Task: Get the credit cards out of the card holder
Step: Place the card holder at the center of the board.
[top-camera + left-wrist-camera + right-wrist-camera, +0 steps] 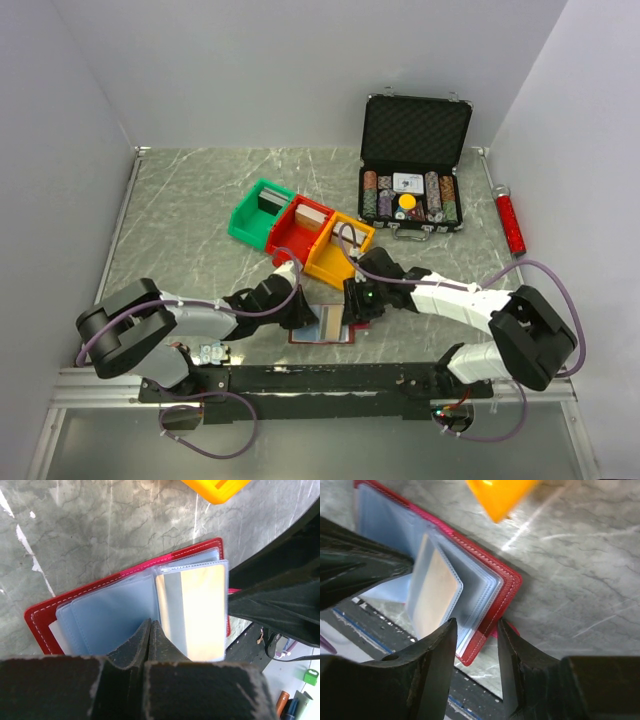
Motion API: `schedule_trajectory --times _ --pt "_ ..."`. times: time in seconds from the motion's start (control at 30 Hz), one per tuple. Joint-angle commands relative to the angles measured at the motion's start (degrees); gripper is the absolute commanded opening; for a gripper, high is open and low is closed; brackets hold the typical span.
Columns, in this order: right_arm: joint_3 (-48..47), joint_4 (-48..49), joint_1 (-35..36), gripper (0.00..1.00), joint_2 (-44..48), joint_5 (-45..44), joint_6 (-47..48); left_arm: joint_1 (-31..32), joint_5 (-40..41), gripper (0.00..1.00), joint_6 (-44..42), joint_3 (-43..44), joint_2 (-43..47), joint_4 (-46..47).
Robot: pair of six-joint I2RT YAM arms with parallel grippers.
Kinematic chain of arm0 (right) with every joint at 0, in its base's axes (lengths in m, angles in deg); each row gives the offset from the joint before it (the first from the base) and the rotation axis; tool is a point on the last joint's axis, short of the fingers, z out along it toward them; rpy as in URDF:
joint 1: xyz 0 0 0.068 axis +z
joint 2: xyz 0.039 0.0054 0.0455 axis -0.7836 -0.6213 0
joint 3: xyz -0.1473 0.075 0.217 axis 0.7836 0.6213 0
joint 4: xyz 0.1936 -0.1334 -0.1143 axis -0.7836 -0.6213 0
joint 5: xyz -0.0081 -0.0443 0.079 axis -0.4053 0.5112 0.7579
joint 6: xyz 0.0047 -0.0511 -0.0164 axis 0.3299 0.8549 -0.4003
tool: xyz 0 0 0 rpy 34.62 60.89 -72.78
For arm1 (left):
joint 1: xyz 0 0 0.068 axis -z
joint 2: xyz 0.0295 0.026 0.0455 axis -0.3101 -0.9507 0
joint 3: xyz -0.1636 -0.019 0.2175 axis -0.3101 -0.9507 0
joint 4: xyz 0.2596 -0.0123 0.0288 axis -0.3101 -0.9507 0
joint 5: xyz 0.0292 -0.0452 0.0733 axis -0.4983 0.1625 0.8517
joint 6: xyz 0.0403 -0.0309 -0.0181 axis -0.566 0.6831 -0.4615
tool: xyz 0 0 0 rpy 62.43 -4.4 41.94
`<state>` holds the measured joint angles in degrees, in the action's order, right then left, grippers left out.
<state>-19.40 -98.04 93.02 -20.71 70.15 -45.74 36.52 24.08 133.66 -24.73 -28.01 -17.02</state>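
Card holder [322, 326] lies open, face up, on tabletop [190, 220] near the front edge, long axis left-right, fold front-back. Credit card [192, 612] sits in a floppy clear sleeve: likely light, stiff, slick; best pinched at its exposed edge. Left pincer [151, 626] closed, tips on sleeves; right pincer [476, 627] half-spread astride the right edge.
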Motion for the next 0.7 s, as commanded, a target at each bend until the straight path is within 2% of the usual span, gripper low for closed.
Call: schedule_trajectory --times 0.0,0.1,0.17,0.27,0.43,0.57,0.67 --pt "-4.69 -1.15 1.46 0.47 2.62 -0.15 0.34 0.17 1.92 0.02 -1.61 -1.84 0.16 -5.78" --pt "-6.27 -2.03 1.99 0.50 3.15 -0.42 0.43 0.17 2.18 0.15 -1.70 -1.75 1.39 -6.48" --pt "-7.41 -2.73 2.25 0.52 2.89 -0.60 0.69 0.17 2.36 0.27 -1.87 -1.49 2.53 -7.54" --pt "-8.73 -3.18 2.43 0.53 1.92 -1.03 1.13 0.17 2.80 0.38 -2.40 -0.88 4.46 -9.56" --pt "-9.53 -3.26 2.69 0.54 0.69 -1.04 1.31 0.17 4.03 0.44 -3.45 0.09 10.34 -14.83" --pt "-9.09 -3.44 2.69 0.53 1.30 -2.35 0.69 0.17 6.75 0.45 -3.81 0.53 15.01 -19.31" --pt "-6.99 0.51 2.69 0.52 4.63 0.62 0.25 0.17 8.16 0.45 -3.90 0.71 17.38 -21.34"
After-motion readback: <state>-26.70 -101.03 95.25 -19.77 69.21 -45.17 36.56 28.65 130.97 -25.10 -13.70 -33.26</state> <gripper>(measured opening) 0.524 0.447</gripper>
